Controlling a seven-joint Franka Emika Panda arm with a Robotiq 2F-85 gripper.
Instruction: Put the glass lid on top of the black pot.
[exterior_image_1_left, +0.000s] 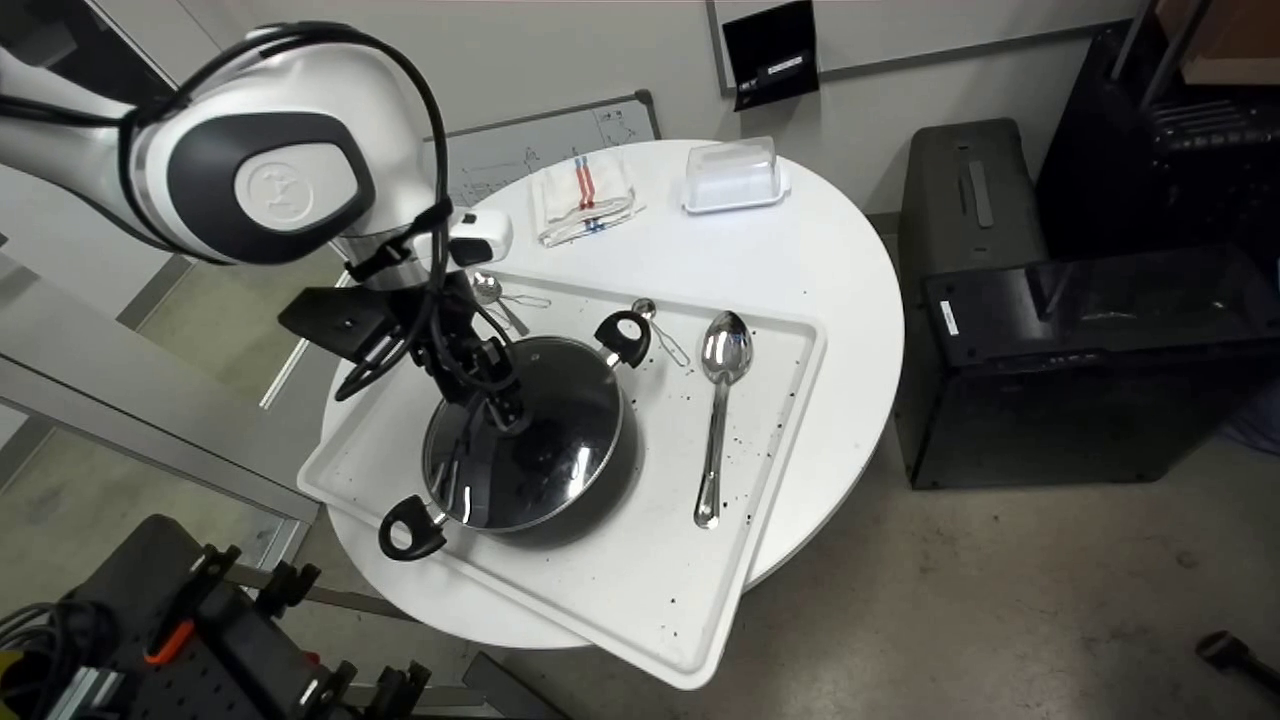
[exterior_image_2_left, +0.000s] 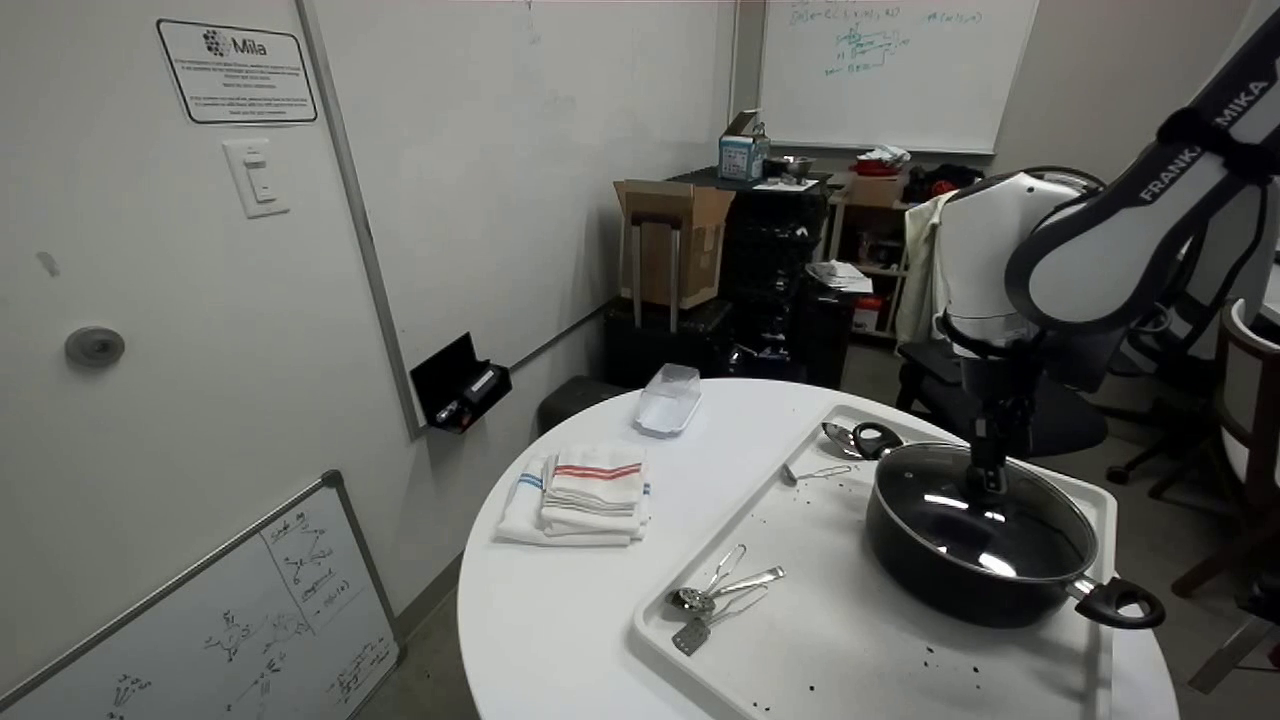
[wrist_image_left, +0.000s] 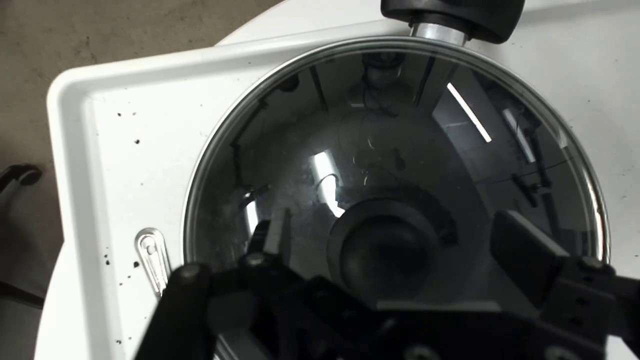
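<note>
The glass lid (wrist_image_left: 320, 125) lies on top of the black pot (exterior_image_2_left: 965, 575), covering its opening, and its metal rim appears level with the pot's edge. Reflections of lamps streak the glass. The dark knob (wrist_image_left: 382, 252) stands at the middle of the lid. Above it is the end effector (wrist_image_left: 395, 230), released: in the wrist view its two fingers (wrist_image_left: 525, 250) are spread, one on each side of the knob, with a gap to it on both sides. Whether the fingertips touch the glass I cannot tell. The arm (exterior_image_1_left: 310, 130) reaches down to the pot in both exterior views.

The pot's two loop handles (exterior_image_1_left: 412, 530) point opposite ways. It stands on a white tray (exterior_image_1_left: 700, 660), where a large metal spoon (exterior_image_1_left: 727, 350) lies well apart from the pot, a small ladle (exterior_image_1_left: 645, 308) lies near one handle, and a slotted turner (exterior_image_2_left: 691, 636) lies among other small utensils by the tray's edge. Dark specks dot the tray.

Beyond it, the round white tabletop (exterior_image_1_left: 850, 270) carries folded towels (exterior_image_2_left: 597, 495) and a clear-covered dish (exterior_image_1_left: 735, 175).
</note>
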